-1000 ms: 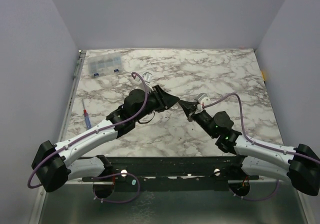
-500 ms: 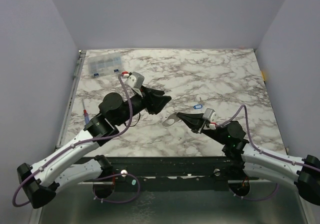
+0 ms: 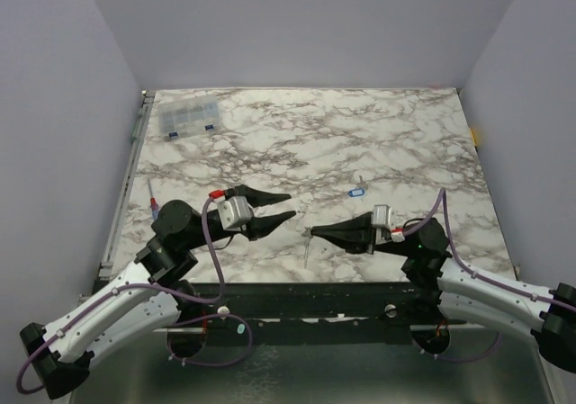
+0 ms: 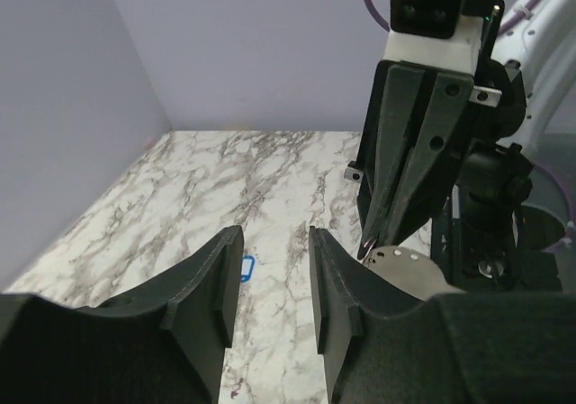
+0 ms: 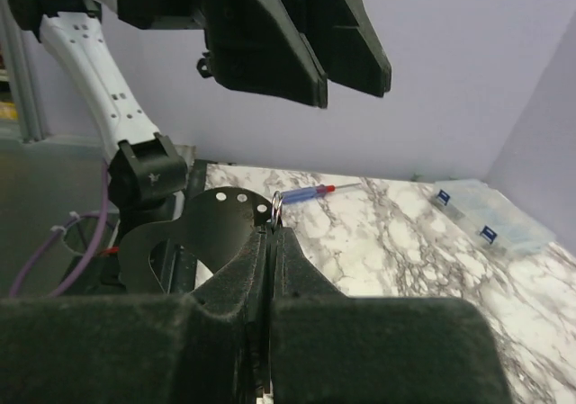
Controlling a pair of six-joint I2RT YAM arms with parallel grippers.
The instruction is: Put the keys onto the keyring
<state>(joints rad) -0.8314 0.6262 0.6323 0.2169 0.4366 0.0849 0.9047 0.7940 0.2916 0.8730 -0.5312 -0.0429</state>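
Top camera looks down from behind; 2 wrist cameras face each other, sharing the table (image 3: 378, 134).

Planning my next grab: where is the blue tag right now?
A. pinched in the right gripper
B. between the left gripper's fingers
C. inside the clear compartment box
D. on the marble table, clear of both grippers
D: the blue tag lies on the table, untouched, beyond the open left gripper and the right gripper, which is shut on a thin silvery piece.
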